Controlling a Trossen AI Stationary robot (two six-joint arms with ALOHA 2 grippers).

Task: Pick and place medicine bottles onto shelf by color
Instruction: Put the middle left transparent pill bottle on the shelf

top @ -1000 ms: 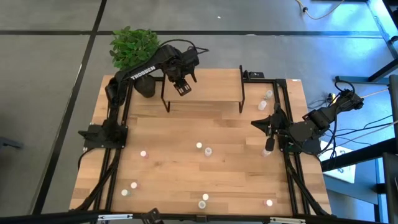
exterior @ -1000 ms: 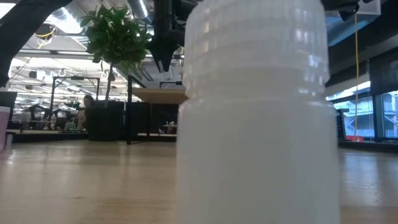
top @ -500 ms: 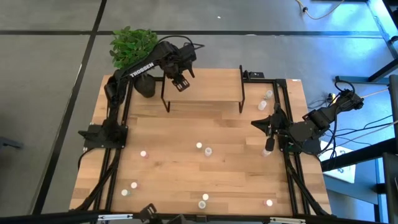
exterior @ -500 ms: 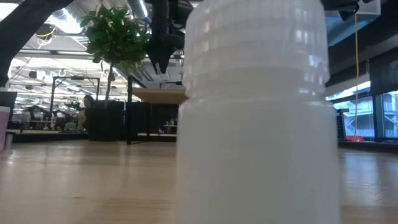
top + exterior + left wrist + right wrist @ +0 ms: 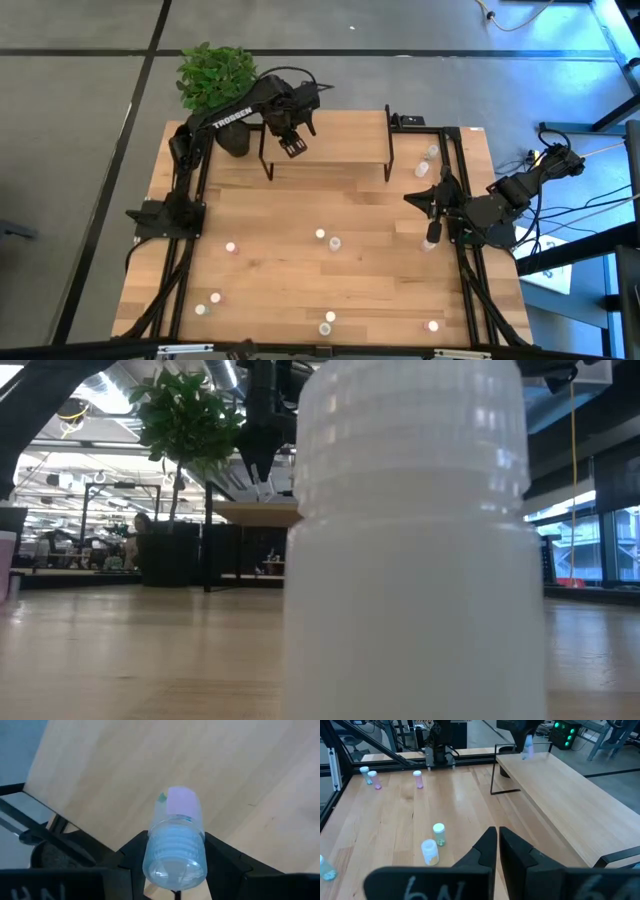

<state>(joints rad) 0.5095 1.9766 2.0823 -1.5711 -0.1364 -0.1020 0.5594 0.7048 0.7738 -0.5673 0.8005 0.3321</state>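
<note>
Close bottle [image 5: 415, 540] blocking low view

light: bright, even | blur: bottle [image 5: 415, 540] near low lens | shadows: soft

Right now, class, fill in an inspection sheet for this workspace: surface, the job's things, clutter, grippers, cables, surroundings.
Surface: light wooden table, bare between the scattered bottles.
Job's things: the shelf stands at the table's far edge, nothing resting on its top; loose bottles are scattered across the table, one bottle right in front of the low camera.
Clutter: potted plant at the far left corner.
Grippers: left gripper holds a pink-labelled bottle over the shelf's left end; right gripper is shut and empty at the table's right edge.
Cables: dark leads beside the right arm.
Surroundings: grey floor; open hall behind.
</note>
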